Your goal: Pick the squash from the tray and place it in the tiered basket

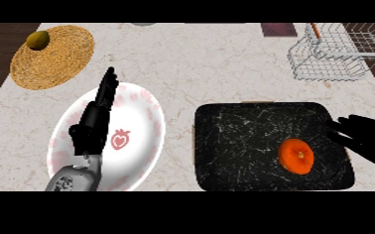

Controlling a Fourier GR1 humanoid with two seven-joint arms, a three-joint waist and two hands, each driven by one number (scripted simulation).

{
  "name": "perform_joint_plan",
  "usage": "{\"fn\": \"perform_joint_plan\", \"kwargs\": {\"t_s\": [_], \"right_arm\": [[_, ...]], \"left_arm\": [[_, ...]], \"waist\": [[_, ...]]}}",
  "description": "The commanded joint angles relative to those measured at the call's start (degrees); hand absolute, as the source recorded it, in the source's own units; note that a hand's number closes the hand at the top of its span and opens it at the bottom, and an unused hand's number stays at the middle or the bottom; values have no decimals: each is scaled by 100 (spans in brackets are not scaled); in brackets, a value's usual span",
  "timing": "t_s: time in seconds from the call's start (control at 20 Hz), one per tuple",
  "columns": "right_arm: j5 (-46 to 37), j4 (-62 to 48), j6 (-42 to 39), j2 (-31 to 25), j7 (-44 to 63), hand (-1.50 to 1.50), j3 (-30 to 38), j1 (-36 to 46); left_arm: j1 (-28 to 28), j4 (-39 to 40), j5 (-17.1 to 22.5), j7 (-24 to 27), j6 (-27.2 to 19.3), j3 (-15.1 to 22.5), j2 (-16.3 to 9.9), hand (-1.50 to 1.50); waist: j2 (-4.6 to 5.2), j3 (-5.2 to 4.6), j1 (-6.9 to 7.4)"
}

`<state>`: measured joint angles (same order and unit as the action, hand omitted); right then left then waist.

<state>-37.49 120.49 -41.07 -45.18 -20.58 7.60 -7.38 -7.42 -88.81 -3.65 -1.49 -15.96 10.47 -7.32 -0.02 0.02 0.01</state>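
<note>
- head view: the round orange squash (296, 155) lies in the black speckled square tray (242, 129), just to the left of the right hand (356, 138), whose dark fingers (338, 127) look spread, holding nothing.
- it looks stiff, smooth and fairly light; likely to roll, so best taken across its middle from both sides.
- the white wire tiered basket (327, 54) stands well beyond those fingers on the pale marble worktop (212, 64).
- the left hand (93, 119) rests, fingers straight, over the white strawberry-print plate (139, 124).
</note>
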Motion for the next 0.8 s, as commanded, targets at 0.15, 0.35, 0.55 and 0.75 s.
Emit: {"fn": "perform_joint_plan", "kwargs": {"t_s": [0.15, 0.35, 0.55, 0.75], "right_arm": [[-559, -267, 22, 289, -285, -150, 114, 1], [-623, -741, -205, 433, -123, -150, -81, 631], [-1017, -1080, 323, 663, -488, -150, -333, 114], [-1155, -1350, 381, 625, -831, -150, -299, 264]], "left_arm": [[-87, 33, -339, -105, -113, 53, 305, 0], [119, -380, -367, -324, -1, 45, 246, 0], [-350, 231, -239, -104, 187, -334, 182, 0], [-69, -44, -310, -81, 263, -212, 275, 0]], "waist": [[-2, -2, -25], [-1, -2, 17], [2, -1, -19], [0, -2, -9]]}}
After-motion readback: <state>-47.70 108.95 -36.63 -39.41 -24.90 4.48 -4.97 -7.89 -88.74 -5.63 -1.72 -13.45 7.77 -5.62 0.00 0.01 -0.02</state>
